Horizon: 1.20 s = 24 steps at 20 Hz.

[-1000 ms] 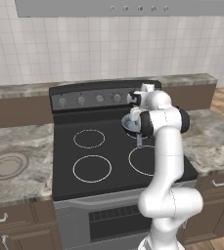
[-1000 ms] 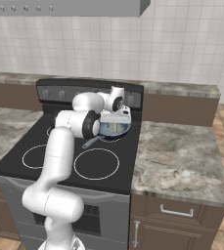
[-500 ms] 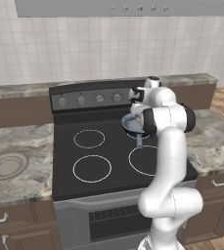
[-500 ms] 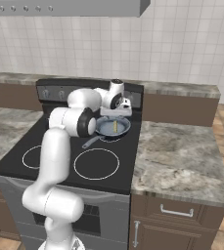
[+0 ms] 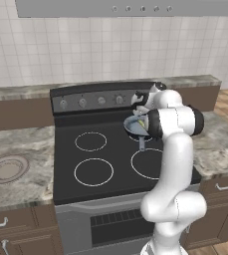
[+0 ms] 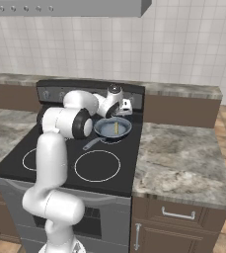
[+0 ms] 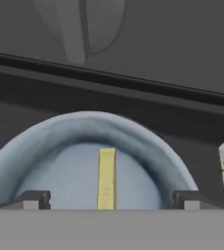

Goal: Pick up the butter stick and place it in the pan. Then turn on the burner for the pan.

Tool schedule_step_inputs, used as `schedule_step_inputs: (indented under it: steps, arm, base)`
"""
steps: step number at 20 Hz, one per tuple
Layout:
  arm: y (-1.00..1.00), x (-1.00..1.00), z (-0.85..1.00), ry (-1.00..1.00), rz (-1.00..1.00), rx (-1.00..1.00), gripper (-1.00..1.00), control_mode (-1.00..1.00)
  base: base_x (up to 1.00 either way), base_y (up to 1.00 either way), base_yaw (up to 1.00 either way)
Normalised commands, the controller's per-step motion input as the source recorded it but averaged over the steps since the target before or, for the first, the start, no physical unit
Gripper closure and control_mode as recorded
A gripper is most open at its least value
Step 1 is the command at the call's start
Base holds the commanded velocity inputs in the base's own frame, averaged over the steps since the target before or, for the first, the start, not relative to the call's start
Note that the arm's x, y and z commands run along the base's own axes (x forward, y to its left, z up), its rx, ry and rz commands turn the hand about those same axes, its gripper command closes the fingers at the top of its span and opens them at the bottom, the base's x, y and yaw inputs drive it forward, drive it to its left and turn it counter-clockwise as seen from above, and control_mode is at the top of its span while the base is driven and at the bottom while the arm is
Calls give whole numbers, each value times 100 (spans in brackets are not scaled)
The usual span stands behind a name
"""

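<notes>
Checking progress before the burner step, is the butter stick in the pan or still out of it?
In. The butter stick lies flat on the floor of the pan, inside its rim; the right base view shows the same.

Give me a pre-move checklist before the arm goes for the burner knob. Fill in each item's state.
1. Butter stick lies inside the pan: ok.
2. Gripper open and holding nothing, fingertips apart on either side of the butter: ok.
3. Pan sits on the stove at the back right burner: ok.
4. A knob on the back panel lies ahead of the gripper: ok.
5. That knob is the one for the pan's burner: cannot tell.
6. Burner already on: cannot tell, no glow shows.
</notes>
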Motion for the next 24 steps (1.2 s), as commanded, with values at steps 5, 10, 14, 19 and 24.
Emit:
schedule_step_inputs:
  steps: [5, 10, 14, 19, 24]
  arm:
    - [0, 0, 31, -22, 0, 0, -100, -100]
    - [0, 0, 29, -15, 0, 2, -100, -100]
    - [0, 0, 19, -14, 0, 1, -100, -100]
    - [0, 0, 13, -10, 0, 3, -100, -100]
    - [0, 7, 5, -9, 0, 4, -100, -100]
  base:
    - [0, 0, 0]
    - [0, 0, 0]
    - [0, 0, 0]
    - [0, 0, 0]
    - [0, 0, 0]
